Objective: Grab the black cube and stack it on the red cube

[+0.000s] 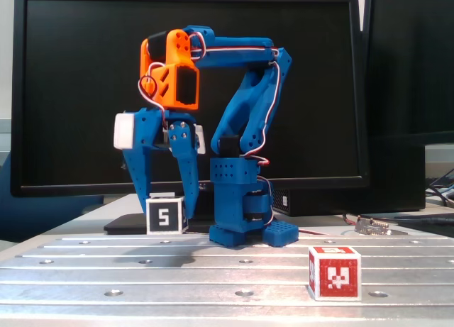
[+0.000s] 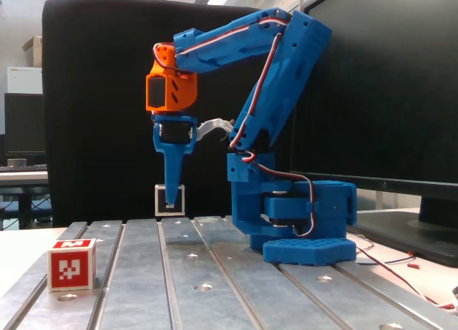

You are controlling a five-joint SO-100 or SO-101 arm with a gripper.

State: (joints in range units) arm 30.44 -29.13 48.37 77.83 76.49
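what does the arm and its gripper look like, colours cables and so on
The arm is blue printed plastic with perforated panels, an orange wrist housing and red-white-black cables along the links. The gripper has two long tapered blue fingers and a white block at its side.

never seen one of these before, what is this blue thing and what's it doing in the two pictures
It is a small blue and orange robot arm bolted to a grooved metal table. One fixed camera faces it from the front, the other from the side. Its two-finger gripper is clamped on a small black cube with white edges and a "5", held in the air above the table in both fixed views. A red-and-white patterned cube sits alone on the table. Dark monitors stand behind.
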